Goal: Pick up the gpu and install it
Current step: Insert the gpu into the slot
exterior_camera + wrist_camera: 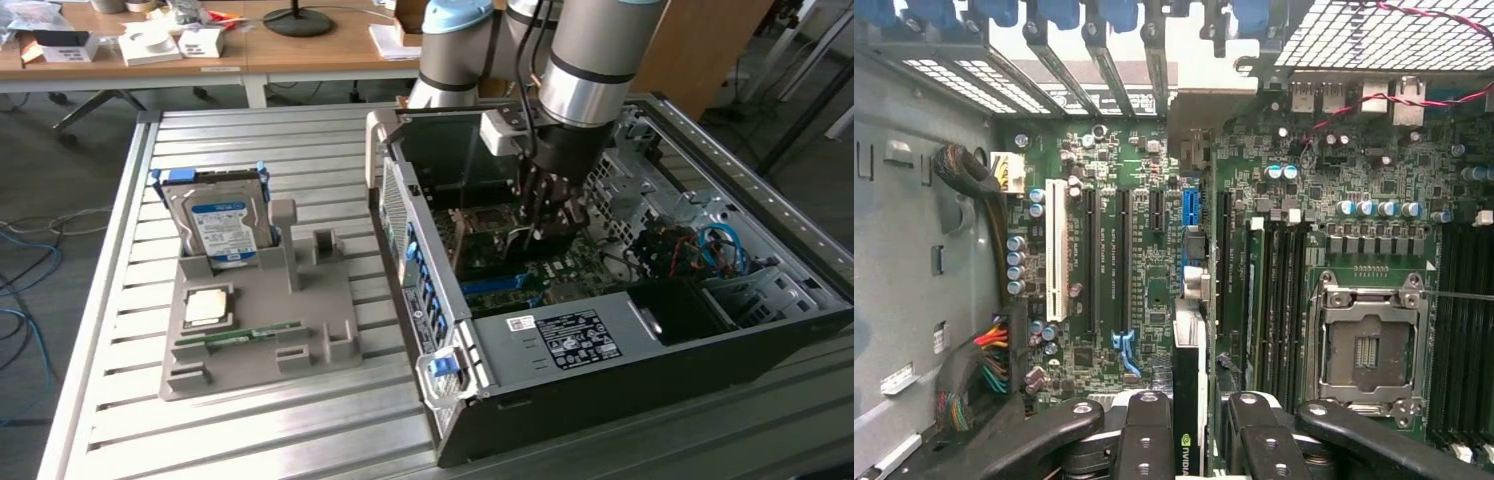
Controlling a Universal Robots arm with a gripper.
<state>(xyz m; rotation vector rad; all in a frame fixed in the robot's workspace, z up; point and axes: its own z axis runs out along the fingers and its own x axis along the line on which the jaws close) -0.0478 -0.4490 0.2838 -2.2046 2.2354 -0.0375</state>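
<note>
In the wrist view the gpu appears edge-on as a thin dark card with a green logo, clamped between my two black fingers. My gripper is shut on it. The card hangs over the green motherboard, in line with the blue expansion slot, and its metal bracket end reaches toward the rear slot openings. In the exterior view my gripper is lowered into the open computer case, just above the motherboard. I cannot tell whether the card's edge touches the slot.
A grey fixture on the slatted table, at the exterior view's left, holds a silver hard drive, a CPU chip and a green memory stick. Inside the case lie the empty CPU socket, cable bundles and drive bays.
</note>
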